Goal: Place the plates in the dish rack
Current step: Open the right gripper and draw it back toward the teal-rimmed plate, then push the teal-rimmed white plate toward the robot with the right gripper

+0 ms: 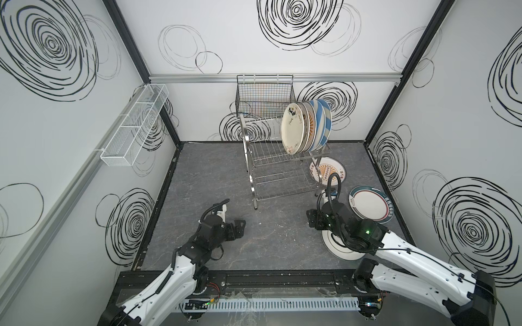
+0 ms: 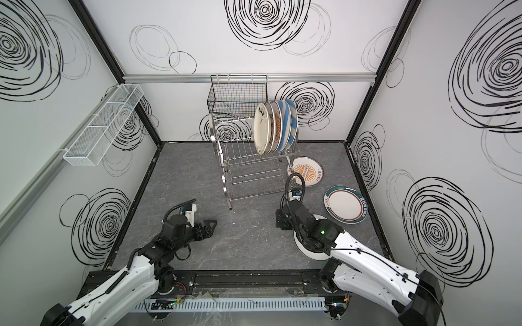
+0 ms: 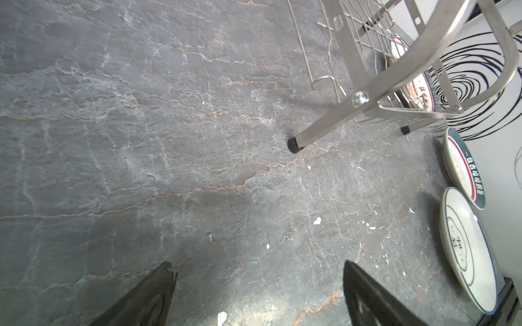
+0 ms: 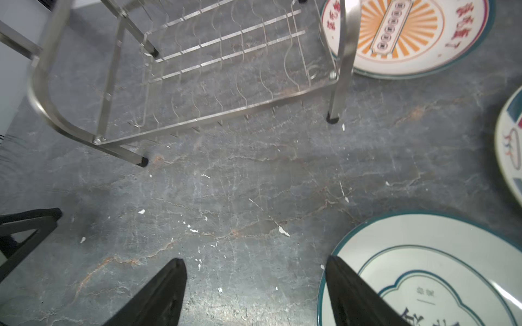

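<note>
The dish rack [image 1: 244, 141] stands at the back middle of the grey table. Several plates [image 1: 306, 127] stand upright at the right end of its top tier, two of them blue-and-white striped. An orange sunburst plate [image 1: 329, 170] lies flat to the right of the rack, partly behind its leg. A green-rimmed plate [image 1: 370, 204] lies further right. A white plate with green lines [image 4: 423, 254] lies under my right arm. My right gripper [image 4: 254, 261] is open and empty, with one finger over that plate's rim. My left gripper [image 3: 258, 266] is open over bare table, left of the rack's front leg [image 3: 293, 145].
A black wire basket [image 1: 264, 96] hangs on the back wall behind the rack. A long white mesh tray [image 1: 135, 124] is fixed to the left wall. Patterned walls close three sides, and a black rail [image 1: 254, 279] runs along the front edge.
</note>
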Robot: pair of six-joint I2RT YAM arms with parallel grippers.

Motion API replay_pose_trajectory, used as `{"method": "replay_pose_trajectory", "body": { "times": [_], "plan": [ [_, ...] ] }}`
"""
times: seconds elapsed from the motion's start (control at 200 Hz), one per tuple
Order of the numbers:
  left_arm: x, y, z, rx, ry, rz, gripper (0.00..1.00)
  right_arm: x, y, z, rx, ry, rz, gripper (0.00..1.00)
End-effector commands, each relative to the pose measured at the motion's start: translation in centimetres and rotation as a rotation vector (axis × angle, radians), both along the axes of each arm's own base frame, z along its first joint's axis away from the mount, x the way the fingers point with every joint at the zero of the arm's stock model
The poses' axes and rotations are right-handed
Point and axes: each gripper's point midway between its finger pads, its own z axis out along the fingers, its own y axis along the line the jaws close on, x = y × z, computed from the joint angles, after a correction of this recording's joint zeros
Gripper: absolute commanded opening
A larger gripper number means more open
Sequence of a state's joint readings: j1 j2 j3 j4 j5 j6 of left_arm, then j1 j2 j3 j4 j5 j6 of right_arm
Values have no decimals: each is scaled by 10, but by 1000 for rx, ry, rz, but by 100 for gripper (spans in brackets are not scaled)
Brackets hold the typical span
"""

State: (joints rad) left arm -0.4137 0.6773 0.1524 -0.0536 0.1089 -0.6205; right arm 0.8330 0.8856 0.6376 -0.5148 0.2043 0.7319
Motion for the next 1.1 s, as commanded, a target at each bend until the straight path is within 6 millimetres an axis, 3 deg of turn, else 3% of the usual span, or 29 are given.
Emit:
{"method": "replay_pose_trajectory", "body": {
  "times": [0.0, 0.37, 0.775, 0.905, 1.096],
  "plan": [
    [1, -3, 1, 2, -19, -16, 96, -6, -3, -22, -11, 71, -38, 82],
    [0, -4, 1, 2, -23, -22, 96, -18, -26, -51, -48, 110, -104, 83],
    [0, -5, 1, 2, -23, -26, 96, -20, -23, -74, -56, 155, -99, 85],
    [0, -4, 2, 0, -26, -23, 96, -24, -30, -86, -97, 184, -112, 85],
    [0, -5, 2, -1, -27, -28, 96, -24, -31, -85, -69, 189, -145, 85]
  ]
}}
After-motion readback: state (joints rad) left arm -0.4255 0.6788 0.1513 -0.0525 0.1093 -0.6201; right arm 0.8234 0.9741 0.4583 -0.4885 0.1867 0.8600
